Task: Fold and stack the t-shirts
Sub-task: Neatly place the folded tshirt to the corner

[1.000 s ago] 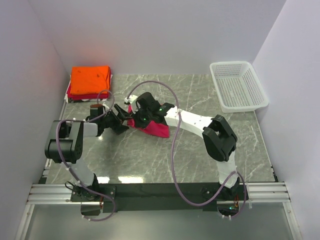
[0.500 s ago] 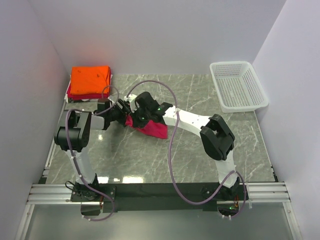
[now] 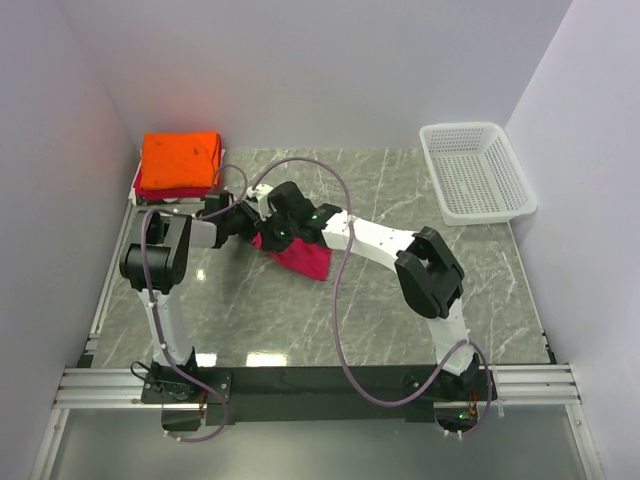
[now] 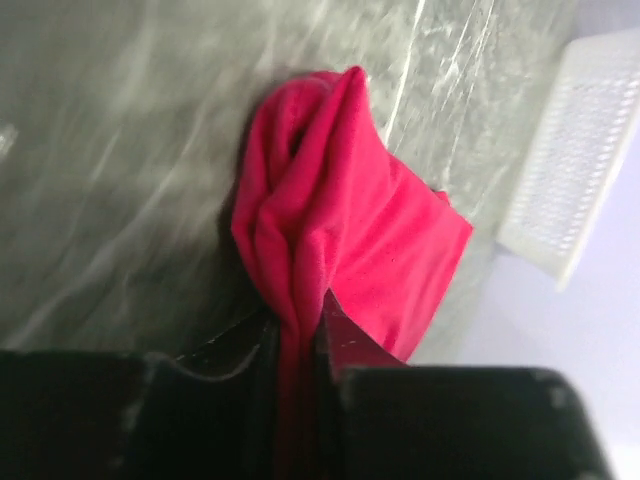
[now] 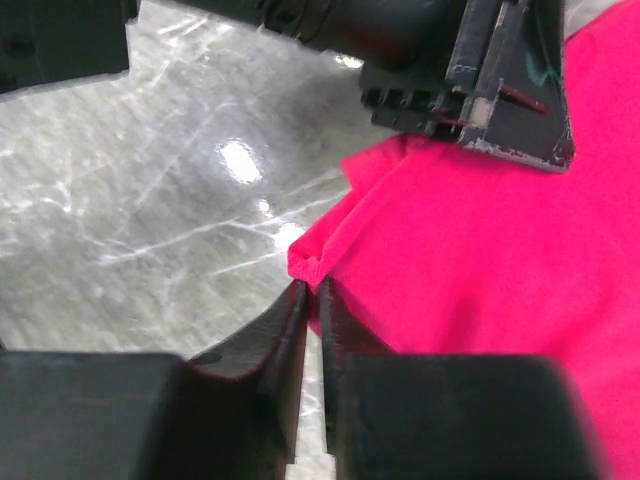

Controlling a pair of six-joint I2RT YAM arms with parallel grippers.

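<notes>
Crimson-pink t-shirt (image 3: 303, 262) lies bunched on the marble table (image 3: 420, 310), near the folded stack (image 3: 180, 162), off the stack's corner that faces the table's middle. The stack shows an orange tee on top with red under it. The pink shirt is not flat: 1 gathered ridge runs through it and a loose flap spreads away from the stack.

Left gripper (image 4: 298, 340): closed on a gathered fold, cloth pinched between both fingers, at the shirt's end nearest the stack.

Right gripper (image 5: 318, 300): jaws almost together, only a slit between them. A turned hem corner sits right at the tips. Cannot tell whether that corner is pinched or free.

Why held so, as I judge it: 2 grips close together on 1 end suit lifting and spreading the cloth before a fold. The bunching suggests folding of this shirt has barely begun, and the stack waits for it.

Shirt against tools: both grippers meet at the stack-side end, and the bulk of the cloth trails beyond them, farther from the stack.
</notes>
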